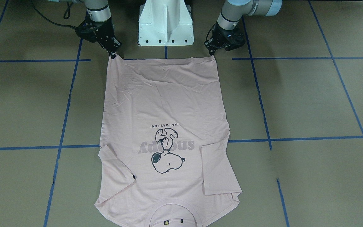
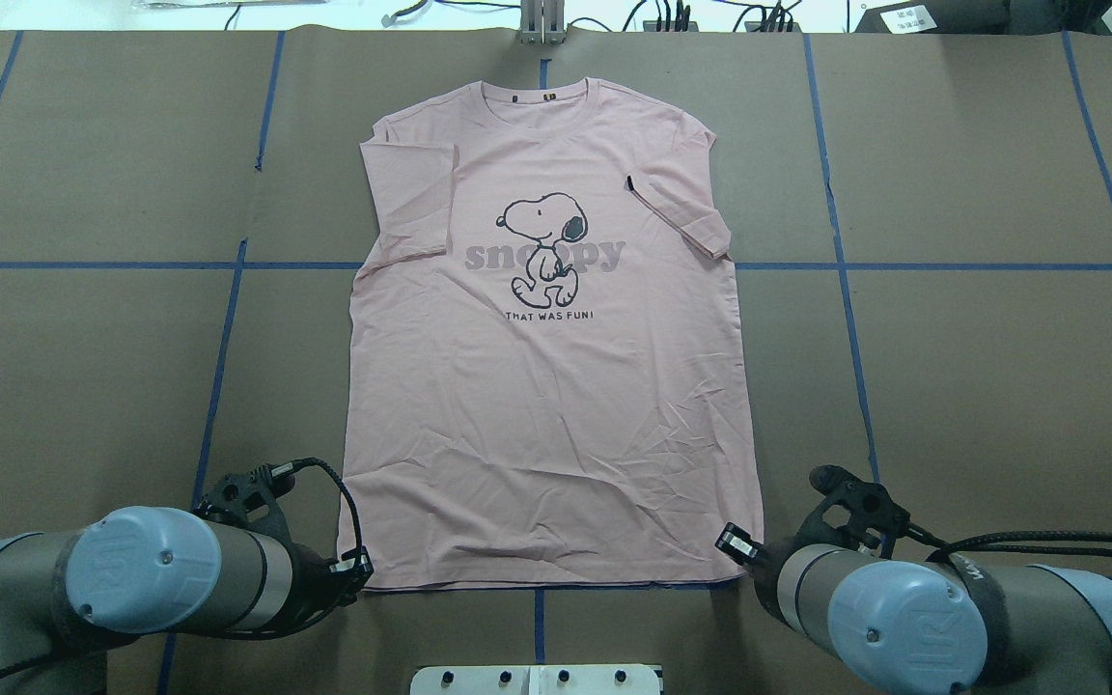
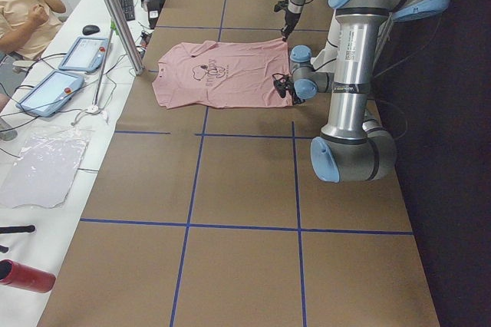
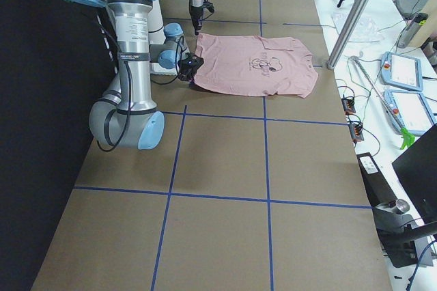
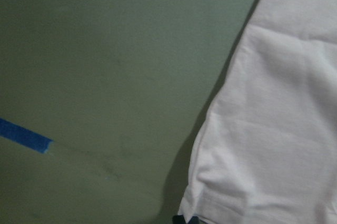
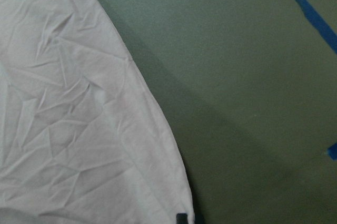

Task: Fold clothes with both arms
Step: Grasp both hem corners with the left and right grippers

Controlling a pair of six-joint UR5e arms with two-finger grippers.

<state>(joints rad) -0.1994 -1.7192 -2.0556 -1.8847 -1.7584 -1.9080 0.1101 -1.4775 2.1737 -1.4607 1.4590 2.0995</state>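
While it lies flat, the T-shirt (image 2: 556,405) points collar (image 2: 544,95) away from robot.

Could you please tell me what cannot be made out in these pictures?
How much of the T-shirt hem the left gripper and right gripper pinch: their tips are tiny in exterior views, cut off by wrist views' bottom edge.
Collar: partly cut off by the front-facing view's bottom edge.
Sleeve tag: too small to read.
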